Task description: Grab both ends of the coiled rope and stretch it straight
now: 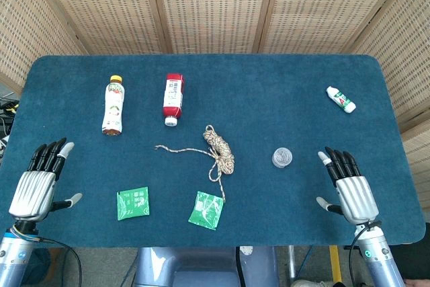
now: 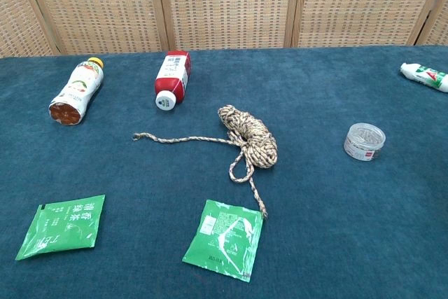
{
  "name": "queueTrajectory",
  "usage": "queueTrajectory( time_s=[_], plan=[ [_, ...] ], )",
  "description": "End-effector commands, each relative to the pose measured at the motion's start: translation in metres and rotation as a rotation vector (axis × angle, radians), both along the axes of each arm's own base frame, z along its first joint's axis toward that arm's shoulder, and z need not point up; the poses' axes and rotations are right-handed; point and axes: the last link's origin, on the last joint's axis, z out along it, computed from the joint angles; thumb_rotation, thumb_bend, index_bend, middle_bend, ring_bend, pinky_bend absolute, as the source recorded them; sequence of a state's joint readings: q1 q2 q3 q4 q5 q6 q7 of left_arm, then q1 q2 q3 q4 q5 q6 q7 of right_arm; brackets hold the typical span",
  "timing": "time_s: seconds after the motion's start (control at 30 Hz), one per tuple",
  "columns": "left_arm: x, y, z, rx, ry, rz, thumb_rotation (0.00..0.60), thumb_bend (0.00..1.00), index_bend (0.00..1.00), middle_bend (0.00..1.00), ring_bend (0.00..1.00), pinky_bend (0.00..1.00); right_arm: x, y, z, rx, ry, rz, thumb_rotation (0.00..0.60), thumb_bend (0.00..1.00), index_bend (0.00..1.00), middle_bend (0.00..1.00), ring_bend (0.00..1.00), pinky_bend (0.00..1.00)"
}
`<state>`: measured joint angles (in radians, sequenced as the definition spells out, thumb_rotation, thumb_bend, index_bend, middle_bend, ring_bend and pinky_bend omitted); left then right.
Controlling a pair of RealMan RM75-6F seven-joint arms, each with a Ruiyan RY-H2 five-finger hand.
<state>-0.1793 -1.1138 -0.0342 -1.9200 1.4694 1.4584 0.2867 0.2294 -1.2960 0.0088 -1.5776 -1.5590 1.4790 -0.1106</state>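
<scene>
- Coiled rope [image 1: 220, 151] lying mid-table: soft, light, likely limp and slow to uncoil.
- Left hand [image 1: 41, 178] at 8 o'clock, right hand [image 1: 349, 186] at 4 o'clock: both spread flat, holding nothing.
- Free ends for pinching: one tail tip [image 2: 137, 136] at 9 o'clock of the coil, other tip [image 2: 264, 212] at 6 o'clock, touching a green sachet [image 2: 224, 239].

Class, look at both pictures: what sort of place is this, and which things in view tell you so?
Probably an indoor robot test or demonstration station, not a home. A table covered in blue cloth stands before woven screen panels, with unrelated items laid out apart: a coiled rope, two bottles and green sachets. The open left hand and right hand hover above it near its edges.
</scene>
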Motion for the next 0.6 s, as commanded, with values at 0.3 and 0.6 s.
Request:
queueTrajectory(
  time_s=[0.3, 0.6],
  plan=[
    [0.001, 0.001, -0.004, -0.008, 0.01, -0.006, 0.6, 0.0, 0.0, 0.0, 0.0, 0.0, 0.036, -0.017, -0.028, 0.204, 0.031, 0.166, 0.6, 0.0, 0.0, 0.0, 0.0, 0.0],
    [-0.001, 0.007, -0.006, -0.024, 0.008, 0.014, 0.6, 0.0, 0.0, 0.0, 0.0, 0.0, 0.091, -0.036, -0.065, 0.431, 0.168, 0.358, 0.6, 0.57, 0.15, 0.0, 0.0, 0.0]
  ],
)
